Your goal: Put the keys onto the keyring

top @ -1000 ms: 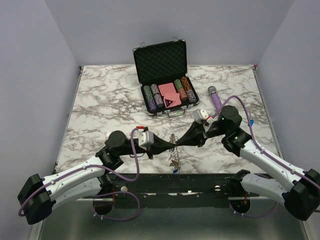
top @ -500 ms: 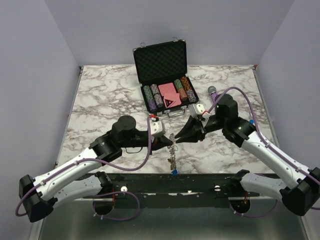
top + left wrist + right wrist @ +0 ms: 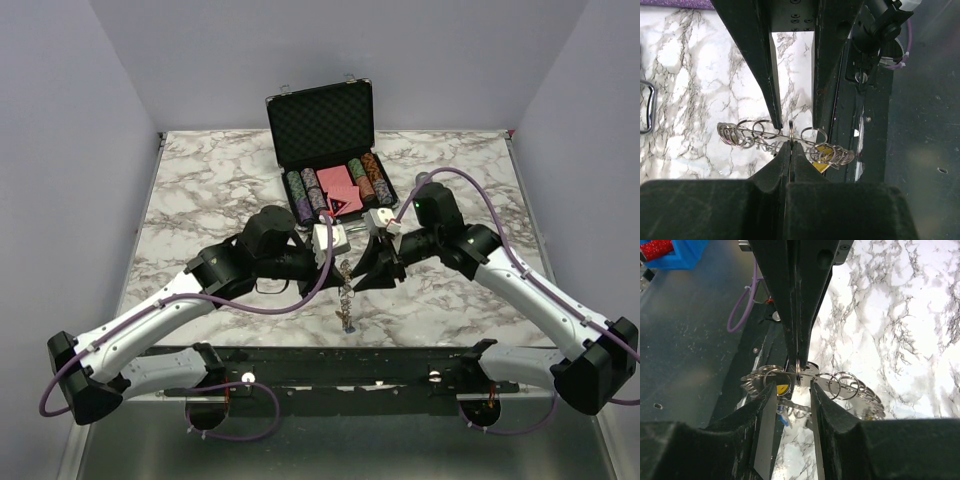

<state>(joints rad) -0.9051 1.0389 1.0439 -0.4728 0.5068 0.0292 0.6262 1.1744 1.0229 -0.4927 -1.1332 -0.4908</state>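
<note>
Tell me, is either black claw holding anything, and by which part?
The left gripper pinches the large silver metal keyring by its thin wire rim. The right gripper straddles it with fingers open, holding nothing.

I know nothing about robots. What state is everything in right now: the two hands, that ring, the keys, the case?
Left hand: shut, pinching the keyring's wire.
Right hand: open, straddling the ring without gripping it.
Keyring: held by the left hand, hanging down.
Keys: dangling by the ring; a yellow head shows.
Chip case: open, lid upright, chips inside.
</note>
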